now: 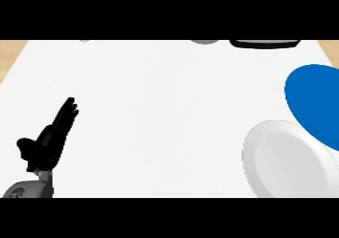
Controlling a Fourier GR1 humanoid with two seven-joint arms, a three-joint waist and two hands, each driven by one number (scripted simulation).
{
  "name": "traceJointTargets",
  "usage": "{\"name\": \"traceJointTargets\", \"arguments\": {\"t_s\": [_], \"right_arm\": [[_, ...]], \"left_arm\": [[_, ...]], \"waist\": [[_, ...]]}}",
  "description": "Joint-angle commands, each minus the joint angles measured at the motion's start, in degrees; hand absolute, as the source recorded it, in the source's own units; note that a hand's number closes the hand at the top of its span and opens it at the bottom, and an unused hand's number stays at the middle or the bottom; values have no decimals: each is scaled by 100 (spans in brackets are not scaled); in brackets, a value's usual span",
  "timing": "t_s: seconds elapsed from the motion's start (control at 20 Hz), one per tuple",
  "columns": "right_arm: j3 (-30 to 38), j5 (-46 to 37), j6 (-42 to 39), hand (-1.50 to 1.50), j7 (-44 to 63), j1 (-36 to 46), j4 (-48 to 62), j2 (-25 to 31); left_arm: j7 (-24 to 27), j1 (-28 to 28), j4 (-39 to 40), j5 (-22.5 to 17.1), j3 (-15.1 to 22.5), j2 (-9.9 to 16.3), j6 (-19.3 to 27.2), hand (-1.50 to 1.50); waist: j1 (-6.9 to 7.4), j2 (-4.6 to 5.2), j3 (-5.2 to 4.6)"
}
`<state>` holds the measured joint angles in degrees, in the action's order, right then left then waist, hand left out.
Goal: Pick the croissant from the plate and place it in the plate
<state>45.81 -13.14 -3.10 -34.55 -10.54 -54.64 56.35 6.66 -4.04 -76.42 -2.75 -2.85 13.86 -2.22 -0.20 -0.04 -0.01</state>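
A white plate lies at the lower right of the white counter, with nothing on it. A blue plate sits just behind it at the right edge, partly cut off, and its visible part is bare. No croissant shows anywhere. My left hand rests at the lower left with its fingers straight, pointing up and away, holding nothing. My right hand does not appear in the head view.
A dark object sits at the counter's far edge on the right, with a grey item beside it and a small grey thing at the far left. Wooden floor shows beyond the counter's left edge.
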Motion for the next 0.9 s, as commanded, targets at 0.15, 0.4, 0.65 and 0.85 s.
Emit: {"name": "traceJointTargets", "arguments": {"t_s": [0.15, 0.4, 0.65, 0.85], "right_arm": [[-594, -254, -136, 150, 740, 1079, -15, 314], [-1177, -344, -352, 150, 1251, 1673, -335, 55], [-1946, -698, 25, 150, 1685, 2444, -422, -615], [-2331, -1050, 277, 150, 1860, 3024, -46, -856]], "left_arm": [[127, 62, 86, 28, -61, 35, -205, 0], [-192, 203, -420, 60, -1, -13, -158, 0], [122, 85, 11, 81, -152, 33, -241, 0], [-32, -312, 234, -15, -328, 104, -334, 0]], "waist": [[79, 14, 1], [96, 7, 1], [98, 16, -1], [73, 17, 1]]}}
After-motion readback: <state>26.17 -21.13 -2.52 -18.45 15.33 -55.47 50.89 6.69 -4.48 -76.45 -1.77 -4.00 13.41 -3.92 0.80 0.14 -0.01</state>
